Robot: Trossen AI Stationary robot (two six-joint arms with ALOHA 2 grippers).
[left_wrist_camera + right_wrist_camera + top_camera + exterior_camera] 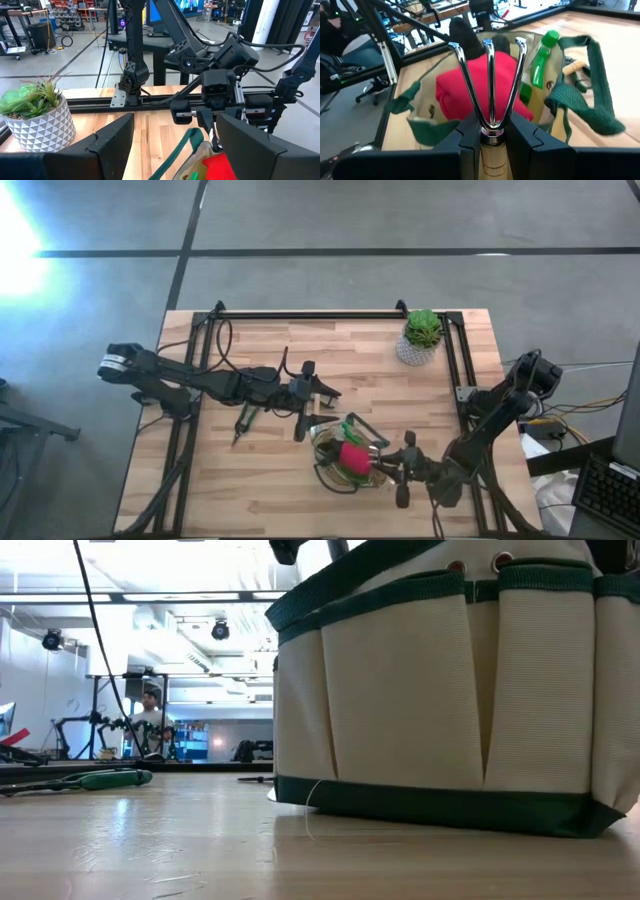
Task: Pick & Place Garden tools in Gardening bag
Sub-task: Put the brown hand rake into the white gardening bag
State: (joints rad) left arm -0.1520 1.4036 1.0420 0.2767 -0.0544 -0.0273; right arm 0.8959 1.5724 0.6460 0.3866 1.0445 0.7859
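Note:
The gardening bag (343, 455), cream with green trim, stands near the table's near edge and fills the low view (450, 710). In it are a red glove-like item (470, 95), a green spray bottle (540, 57) and a wooden-handled tool (575, 67). My right gripper (491, 137) is at the bag's right side (388, 467), shut on a three-tined metal fork (487, 80) whose tines reach over the bag's mouth. My left gripper (175, 130) is open and empty just beyond the bag's far-left rim (322, 395). Pruners (243, 423) lie flat on the table to the left. My right gripper pinches the fork's wooden handle (492, 157) between its two fingers, right behind the metal neck. The fork lies along the fingers and sticks out ahead of them, toward the table's left. It is lifted clear, its tines over the red item in the bag.
A green plant in a whitish pot (421, 337) stands at the far right of the table. A black frame rail (310, 314) runs along the far edge and down both sides. Bare wood lies at the near left (230, 490). A person (150, 715) stands far back in the room.

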